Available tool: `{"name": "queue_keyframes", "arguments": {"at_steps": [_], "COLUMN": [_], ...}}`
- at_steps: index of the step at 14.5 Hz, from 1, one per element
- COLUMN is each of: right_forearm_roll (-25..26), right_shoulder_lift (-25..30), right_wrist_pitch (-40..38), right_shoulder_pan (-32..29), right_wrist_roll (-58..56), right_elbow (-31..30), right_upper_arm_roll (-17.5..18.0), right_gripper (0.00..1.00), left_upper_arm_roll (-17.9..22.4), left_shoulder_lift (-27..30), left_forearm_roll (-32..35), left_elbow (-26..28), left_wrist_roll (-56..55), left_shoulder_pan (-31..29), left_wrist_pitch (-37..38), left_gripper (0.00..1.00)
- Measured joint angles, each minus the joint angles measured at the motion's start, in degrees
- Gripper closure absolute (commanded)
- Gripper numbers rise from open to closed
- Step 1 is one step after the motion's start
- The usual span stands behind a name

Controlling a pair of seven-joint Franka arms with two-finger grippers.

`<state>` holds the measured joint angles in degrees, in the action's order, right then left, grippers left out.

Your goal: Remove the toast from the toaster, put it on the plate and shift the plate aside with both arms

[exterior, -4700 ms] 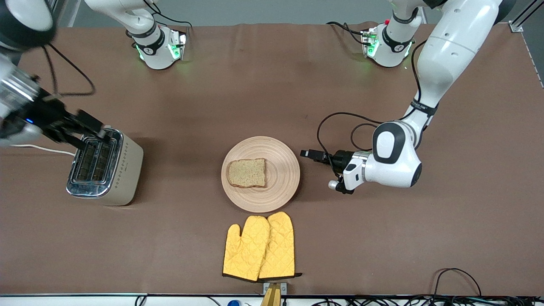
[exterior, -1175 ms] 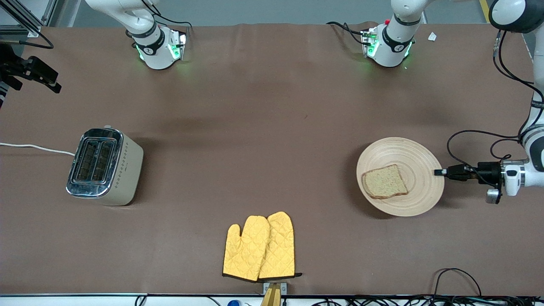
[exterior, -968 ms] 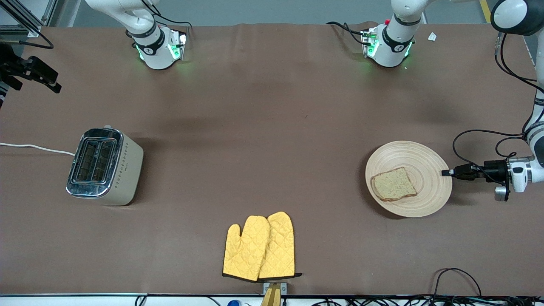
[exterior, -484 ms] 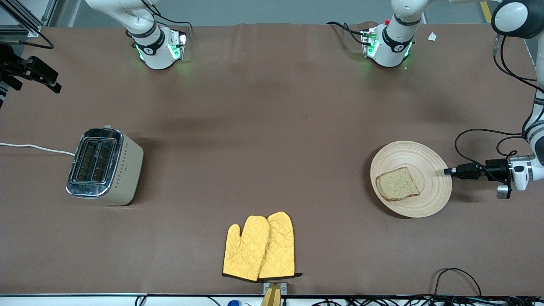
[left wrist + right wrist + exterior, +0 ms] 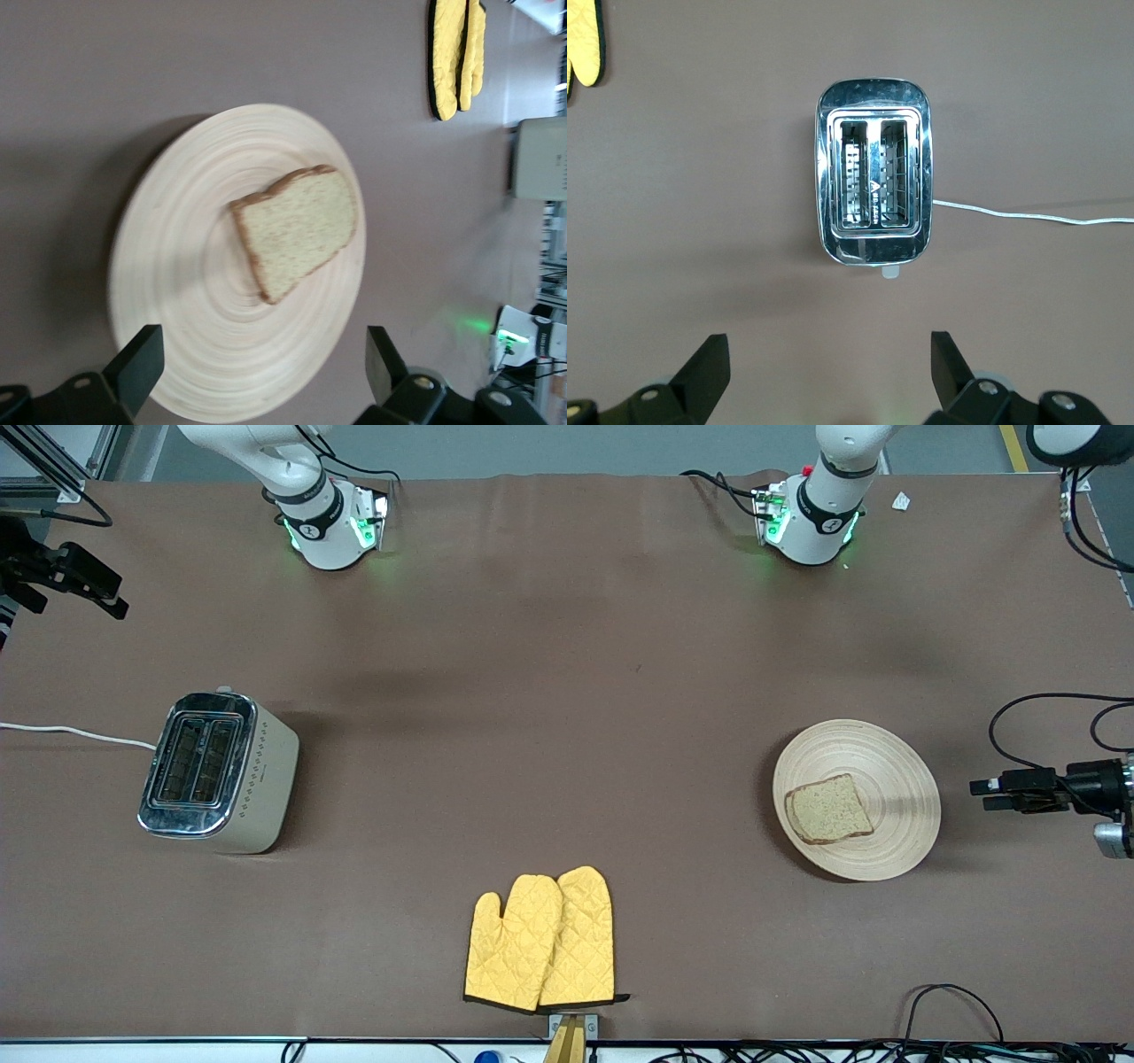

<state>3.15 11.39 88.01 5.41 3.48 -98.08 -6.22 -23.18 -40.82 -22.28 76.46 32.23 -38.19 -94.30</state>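
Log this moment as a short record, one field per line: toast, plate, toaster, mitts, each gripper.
toast: lying on the plate
plate: on the table, toward the left arm's end
toaster: slots empty, toward the right arm's end
oven mitts: nearest the front camera
left gripper: open, beside the plate, clear of its rim
right gripper: open, above the toaster

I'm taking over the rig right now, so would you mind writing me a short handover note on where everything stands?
Left end effector: open, clear of the plate, at the left arm's end of the table.
Right end effector: open, waiting above the toaster.
Toast: lying flat on the plate, which sits on the table toward the left arm's end.
Toaster: toward the right arm's end, both slots empty.
Yellow oven mitts: nearest the front camera, untouched.
Done: toast out, plated, plate moved aside and let go.
Left: apparently nothing but parking the arms.
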Motion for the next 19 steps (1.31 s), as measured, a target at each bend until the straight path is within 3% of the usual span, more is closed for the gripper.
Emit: {"name": "queue_keyframes", "arguments": {"at_steps": [7, 10, 12, 13, 16, 19], "right_forearm_roll": [0.0, 0.0, 0.0, 0.0, 0.0, 0.0], "right_shoulder_lift": [0.0, 0.0, 0.0, 0.0, 0.0, 0.0], "right_wrist_pitch": [0.0, 0.0, 0.0, 0.0, 0.1, 0.2], "right_shoulder_pan": [0.0, 0.0, 0.0, 0.0, 0.0, 0.0], "right_wrist_roll": [0.0, 0.0, 0.0, 0.0, 0.0, 0.0], "right_elbow": [0.0, 0.0, 0.0, 0.0, 0.0, 0.0], "right_upper_arm_roll": [0.0, 0.0, 0.0, 0.0, 0.0, 0.0], "right_gripper": [0.00, 0.00, 0.00, 0.00, 0.00, 0.00], "left_upper_arm_roll": [-13.8, -19.3, -20.5, -18.4, -4.6, 5.3], "left_shoulder_lift": [14.8, 18.8, 22.2, 24.5, 31.4, 36.3], "left_forearm_roll": [13.2, 18.4, 22.2, 23.6, 24.4, 24.5], "left_elbow": [0.0, 0.2, 0.2, 0.2, 0.9, 2.8], "left_wrist_roll": [-30.9, -39.9, -42.0, -42.5, -42.5, -42.4], "left_shoulder_pan": [5.5, 6.3, 8.4, 11.5, 25.0, 33.3], "left_wrist_pitch": [0.7, 3.1, 4.8, 5.8, 9.2, 13.4], "left_gripper": [0.00, 0.00, 0.00, 0.00, 0.00, 0.00]}}
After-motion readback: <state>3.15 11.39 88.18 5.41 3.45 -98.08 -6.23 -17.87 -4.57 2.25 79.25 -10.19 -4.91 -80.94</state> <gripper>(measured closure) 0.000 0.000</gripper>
